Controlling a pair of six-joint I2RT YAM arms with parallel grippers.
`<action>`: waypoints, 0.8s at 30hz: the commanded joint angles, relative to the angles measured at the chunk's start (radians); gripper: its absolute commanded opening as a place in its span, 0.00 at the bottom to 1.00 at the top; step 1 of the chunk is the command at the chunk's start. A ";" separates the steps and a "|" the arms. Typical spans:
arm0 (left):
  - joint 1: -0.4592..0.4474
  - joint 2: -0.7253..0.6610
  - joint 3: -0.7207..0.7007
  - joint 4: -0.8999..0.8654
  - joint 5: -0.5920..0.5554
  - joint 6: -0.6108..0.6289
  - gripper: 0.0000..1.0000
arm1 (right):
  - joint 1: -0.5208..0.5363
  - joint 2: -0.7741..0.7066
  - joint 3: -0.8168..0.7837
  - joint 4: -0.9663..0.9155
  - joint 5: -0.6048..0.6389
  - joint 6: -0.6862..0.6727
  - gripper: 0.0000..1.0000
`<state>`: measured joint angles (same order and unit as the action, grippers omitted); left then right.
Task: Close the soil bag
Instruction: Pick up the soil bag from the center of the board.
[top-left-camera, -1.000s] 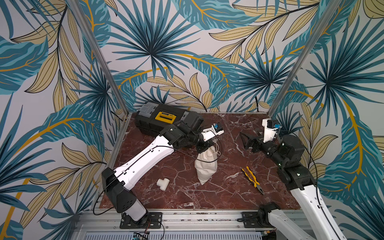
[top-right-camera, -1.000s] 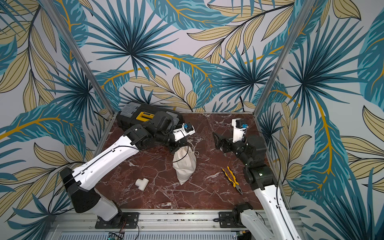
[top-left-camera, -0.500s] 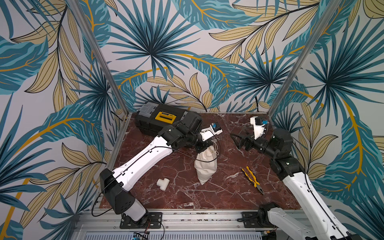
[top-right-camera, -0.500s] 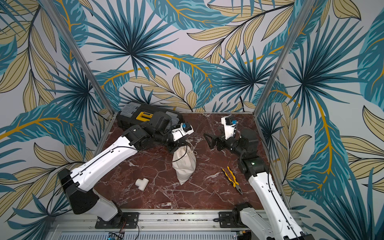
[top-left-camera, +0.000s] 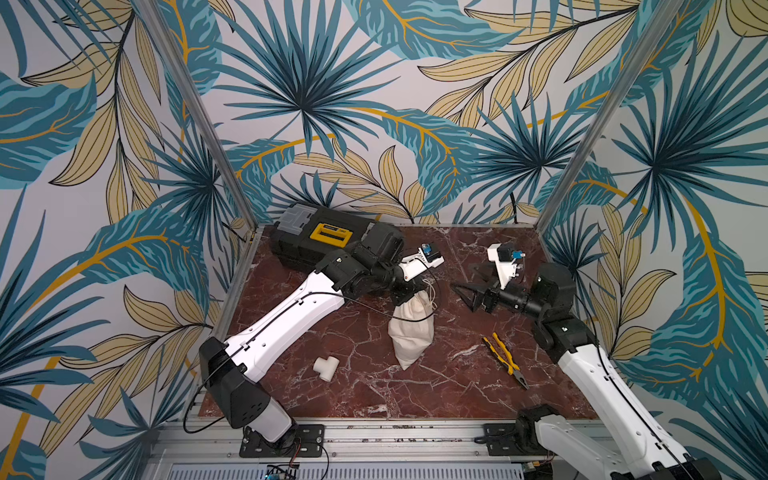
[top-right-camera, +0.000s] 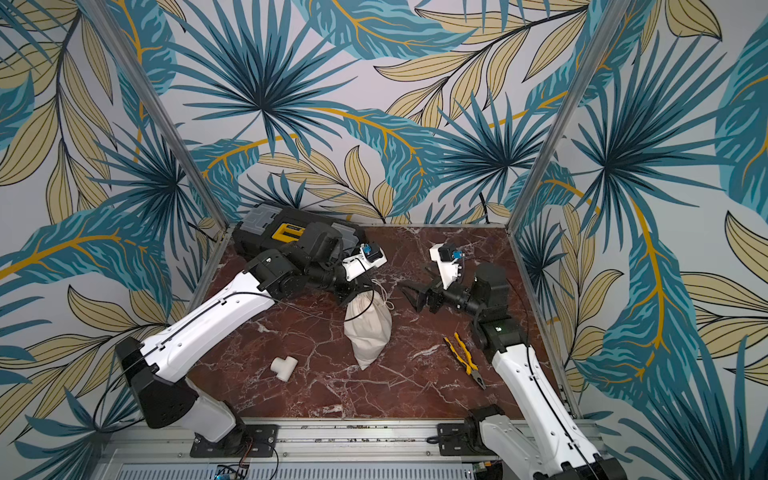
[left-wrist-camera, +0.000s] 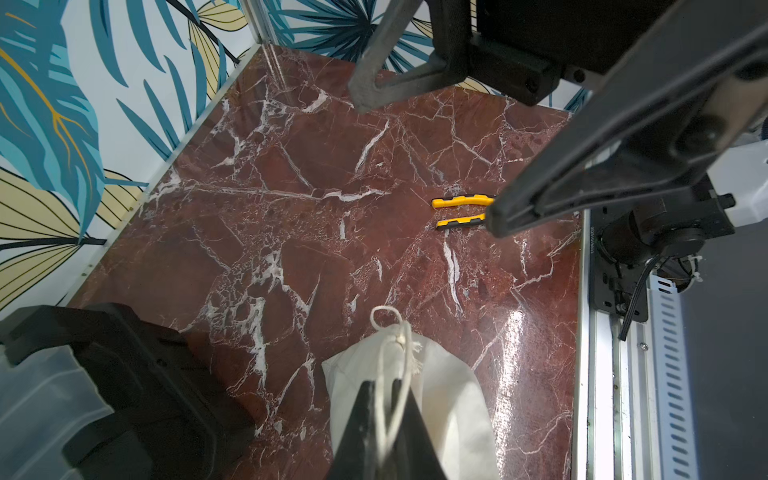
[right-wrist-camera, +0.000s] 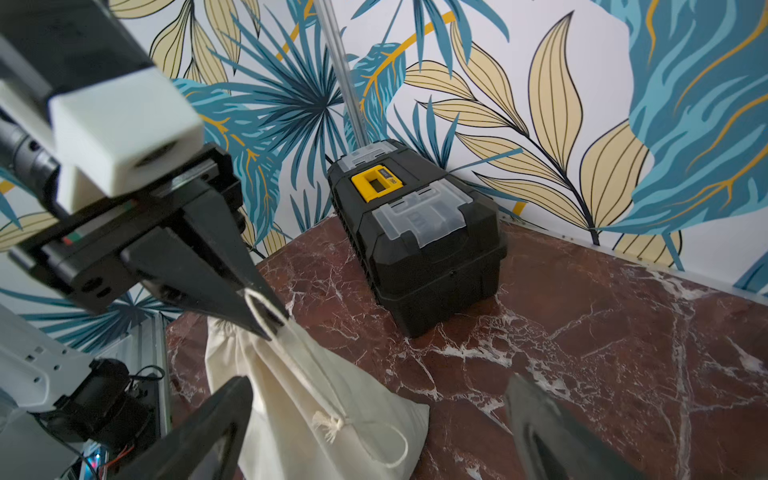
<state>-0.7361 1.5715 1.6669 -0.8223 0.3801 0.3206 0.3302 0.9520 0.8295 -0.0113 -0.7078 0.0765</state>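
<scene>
In front of the toolbox (top-left-camera: 324, 239), bag (top-left-camera: 411, 332) hangs above the desk (top-left-camera: 374, 395), long axis pointing down; left hand (right-wrist-camera: 259, 318) pinched on the cord (right-wrist-camera: 291, 353) at the neck, right hand (top-left-camera: 463, 297) spread apart, near, facing the neck.

Black toolbox (top-left-camera: 307, 245), white pipe tee (top-left-camera: 325, 368), pliers (top-left-camera: 511, 365) (yellow-handled), well apart

Two white-and-black robot arms (top-left-camera: 286, 320) (top-left-camera: 594, 374) are standing bolted to an aluminium rail (top-left-camera: 395, 432) along the lower edge, marking a robotics lab cell; leaf-print wall panels (top-left-camera: 374, 83) are enclosing the red marble-patterned tabletop (top-left-camera: 436, 386).
</scene>
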 joint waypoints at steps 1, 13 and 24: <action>0.006 -0.001 0.077 0.006 0.044 -0.018 0.00 | 0.014 0.006 -0.003 -0.053 -0.074 -0.134 0.99; 0.004 0.013 0.095 0.007 0.061 -0.042 0.00 | 0.067 0.068 -0.012 -0.130 -0.112 -0.378 0.99; 0.005 0.014 0.099 0.009 0.059 -0.046 0.00 | 0.173 0.220 0.026 -0.082 -0.186 -0.430 0.99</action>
<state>-0.7357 1.5898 1.7195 -0.8547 0.4091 0.2806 0.4763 1.1484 0.8379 -0.1127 -0.8547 -0.3256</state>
